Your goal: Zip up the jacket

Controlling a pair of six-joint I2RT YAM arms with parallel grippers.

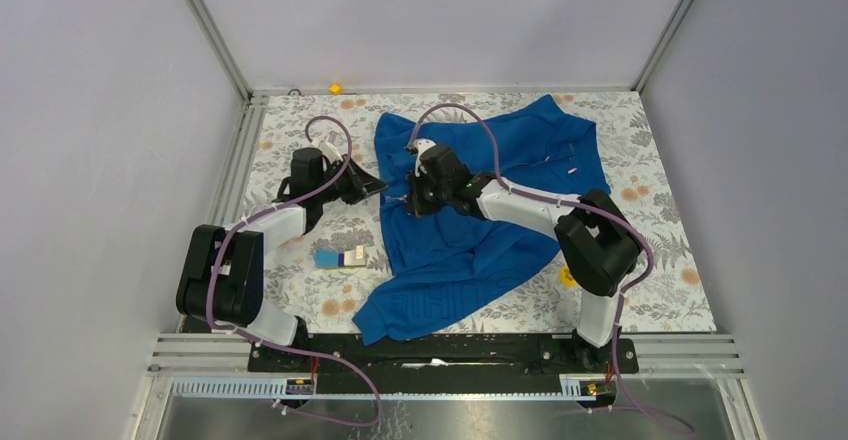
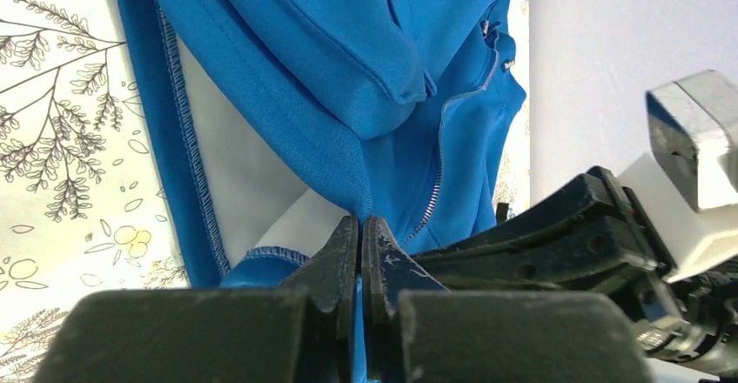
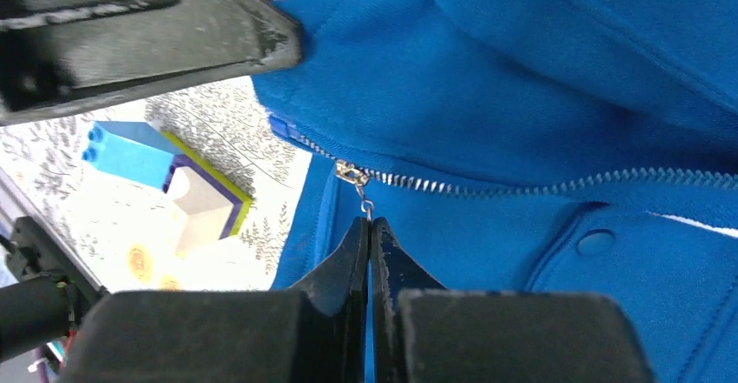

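The right gripper point(image 3: 367, 231) was pinched on the pull point(image 3: 367, 207) hanging just below the slider point(image 3: 349, 172). From the slider, the zipper point(image 3: 522, 184) ran right across the jacket point(image 3: 522, 70). A snap point(image 3: 596, 242) sat below and right of the slider. Left of it, blocks point(image 3: 165, 170) lay on the floral table point(image 3: 96, 226). Above-left, the left gripper's finger point(image 3: 148, 26) met the jacket's edge.

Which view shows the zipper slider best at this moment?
The right wrist view: the zipper slider sits sharp and close, its pull tab pinched in the right pincer. The left wrist view shows only zipper teeth on the jacket, no slider. From the top external view it is only a tiny speck.
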